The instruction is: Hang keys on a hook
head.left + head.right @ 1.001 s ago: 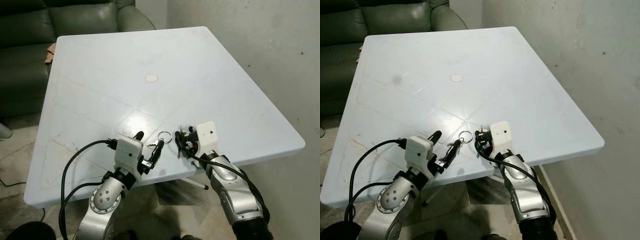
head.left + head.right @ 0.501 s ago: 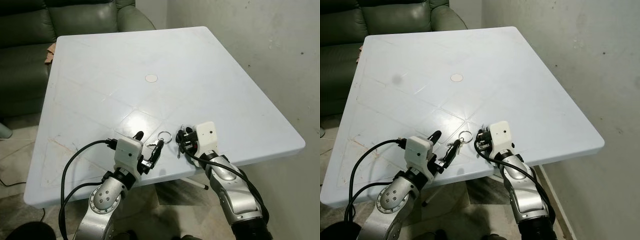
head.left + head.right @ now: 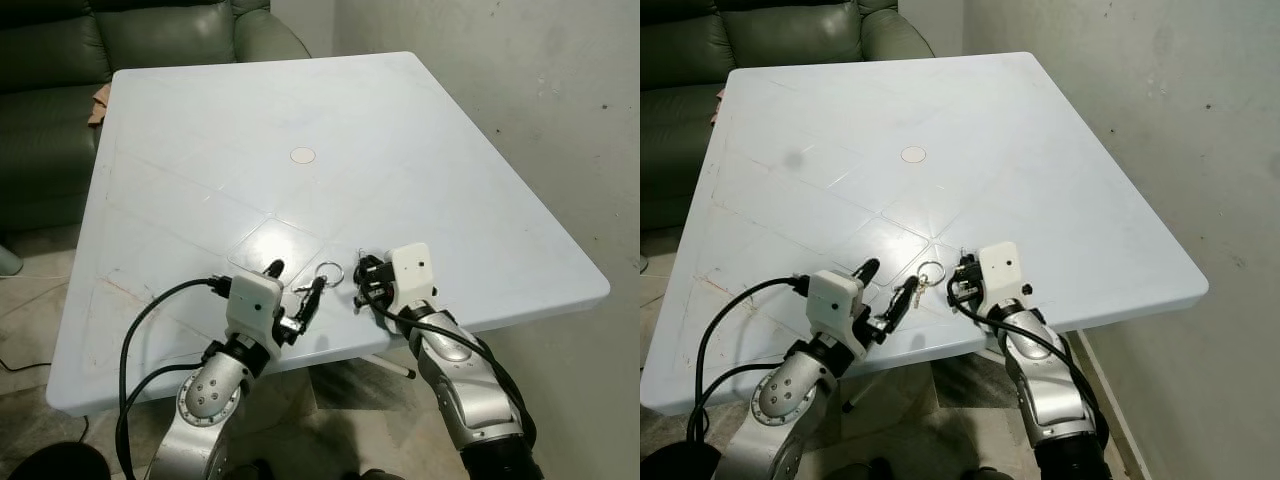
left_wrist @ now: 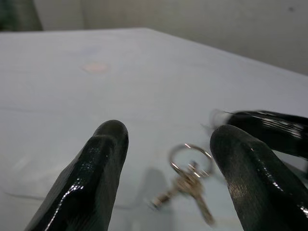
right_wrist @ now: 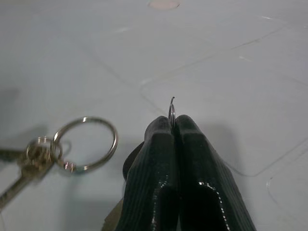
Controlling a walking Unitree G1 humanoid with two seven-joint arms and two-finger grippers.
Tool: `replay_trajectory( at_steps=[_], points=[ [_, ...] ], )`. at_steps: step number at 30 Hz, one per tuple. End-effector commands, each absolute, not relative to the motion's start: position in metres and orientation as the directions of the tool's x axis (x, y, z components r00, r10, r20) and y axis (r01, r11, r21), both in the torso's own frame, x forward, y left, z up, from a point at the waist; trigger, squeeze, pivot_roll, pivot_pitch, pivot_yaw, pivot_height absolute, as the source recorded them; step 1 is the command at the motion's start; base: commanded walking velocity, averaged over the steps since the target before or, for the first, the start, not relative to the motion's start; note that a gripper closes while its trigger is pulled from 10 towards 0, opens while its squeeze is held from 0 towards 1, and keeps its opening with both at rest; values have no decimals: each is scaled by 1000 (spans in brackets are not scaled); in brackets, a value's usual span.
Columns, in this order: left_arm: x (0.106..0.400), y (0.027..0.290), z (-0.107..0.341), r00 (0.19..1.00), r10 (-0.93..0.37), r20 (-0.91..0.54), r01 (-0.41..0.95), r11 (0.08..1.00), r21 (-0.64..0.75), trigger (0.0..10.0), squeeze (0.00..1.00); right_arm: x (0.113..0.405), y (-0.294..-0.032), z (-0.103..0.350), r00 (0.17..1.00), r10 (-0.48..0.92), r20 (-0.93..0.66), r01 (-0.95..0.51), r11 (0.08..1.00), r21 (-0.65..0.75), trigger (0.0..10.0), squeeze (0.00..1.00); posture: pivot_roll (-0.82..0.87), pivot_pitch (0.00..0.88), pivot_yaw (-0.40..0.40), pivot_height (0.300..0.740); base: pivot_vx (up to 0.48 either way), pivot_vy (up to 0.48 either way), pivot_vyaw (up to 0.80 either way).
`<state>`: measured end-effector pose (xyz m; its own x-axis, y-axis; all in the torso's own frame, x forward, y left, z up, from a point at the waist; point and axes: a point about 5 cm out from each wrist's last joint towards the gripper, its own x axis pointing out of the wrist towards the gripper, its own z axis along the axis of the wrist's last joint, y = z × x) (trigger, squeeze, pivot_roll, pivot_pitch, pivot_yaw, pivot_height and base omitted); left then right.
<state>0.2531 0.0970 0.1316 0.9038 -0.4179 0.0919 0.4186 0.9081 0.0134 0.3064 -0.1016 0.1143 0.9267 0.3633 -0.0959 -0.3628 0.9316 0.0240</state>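
Keys [image 3: 318,284] lie unlifted between the spread left gripper [image 3: 296,297] fingers; a thin wire hook [image 5: 171,109] is pinched by the right gripper [image 5: 174,126]; hanging remains.

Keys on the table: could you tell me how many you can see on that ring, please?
2, possibly more hidden. Both keys hang from small rings linked to the large ring, lying on the white table between the open left gripper and the shut right gripper.
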Motion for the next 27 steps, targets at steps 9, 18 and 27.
replay_trajectory(
  at_steps=[9, 18, 27],
  points=[
    [273, 130, 155, 954, -235, 186, 246, 968, -40, 10000, 0, 322, -118, 147, 951, 300, 81, -308, 943, 124, 588, 0, -72, 132, -35, 740, 0, 0, 0],
    [288, 168, 172, 974, -43, 224, 73, 989, -128, 10000, 0, 329, -122, 163, 935, 285, 209, -315, 941, 127, 10000, 0, -61, 116, -50, 740, 0, 0, 0],
    [295, 189, 184, 964, 44, 261, -8, 990, -140, 10000, 0, 333, -127, 176, 913, 282, 295, -329, 936, 125, 10000, 0, -64, 82, -69, 740, 0, 0, 0]
  ],
)
